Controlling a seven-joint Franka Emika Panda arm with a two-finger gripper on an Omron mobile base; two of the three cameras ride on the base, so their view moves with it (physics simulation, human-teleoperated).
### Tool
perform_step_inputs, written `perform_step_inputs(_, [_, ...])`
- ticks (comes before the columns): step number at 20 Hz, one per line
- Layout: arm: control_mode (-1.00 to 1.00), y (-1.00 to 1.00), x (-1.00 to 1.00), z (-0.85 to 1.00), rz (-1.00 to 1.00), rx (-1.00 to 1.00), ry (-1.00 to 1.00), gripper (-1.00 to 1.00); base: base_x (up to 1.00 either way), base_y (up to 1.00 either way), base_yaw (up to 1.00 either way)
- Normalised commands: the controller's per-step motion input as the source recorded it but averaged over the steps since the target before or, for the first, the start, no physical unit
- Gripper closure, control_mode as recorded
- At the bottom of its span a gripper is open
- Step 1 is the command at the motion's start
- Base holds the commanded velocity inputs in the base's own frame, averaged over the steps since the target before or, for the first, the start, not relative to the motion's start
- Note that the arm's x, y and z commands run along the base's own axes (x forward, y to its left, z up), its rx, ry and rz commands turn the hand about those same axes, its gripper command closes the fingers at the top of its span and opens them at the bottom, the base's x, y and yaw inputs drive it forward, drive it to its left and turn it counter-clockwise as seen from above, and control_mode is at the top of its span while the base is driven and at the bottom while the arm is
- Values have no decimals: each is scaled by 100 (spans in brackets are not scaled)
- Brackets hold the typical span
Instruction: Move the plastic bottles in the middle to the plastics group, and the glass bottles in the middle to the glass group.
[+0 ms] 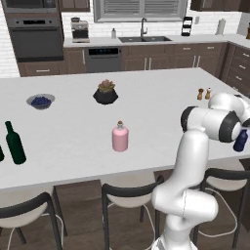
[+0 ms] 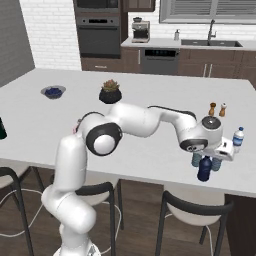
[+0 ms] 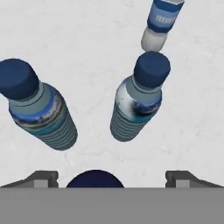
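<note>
Navy bottle [image 3: 94, 178] between open claw [image 3: 111, 178] tips.

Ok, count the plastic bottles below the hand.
4. In the hand view, a dark navy bottle sits nearest, a navy-capped bottle left, another centre, a blue-labelled bottle farthest. More may be hidden outside the frame.
</note>
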Motion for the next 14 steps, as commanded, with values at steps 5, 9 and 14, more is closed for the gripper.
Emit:
perform_step_inputs(5, [-100, 20, -2, 28, -1, 3, 0, -100, 0, 0, 0])
perform_step_inputs(9, [-100, 30, -9, 39, 0, 1, 0, -100, 0, 0, 0])
perform_step_inputs(14, [-100, 49, -34, 44, 0, -1, -1, -100, 0, 0, 0])
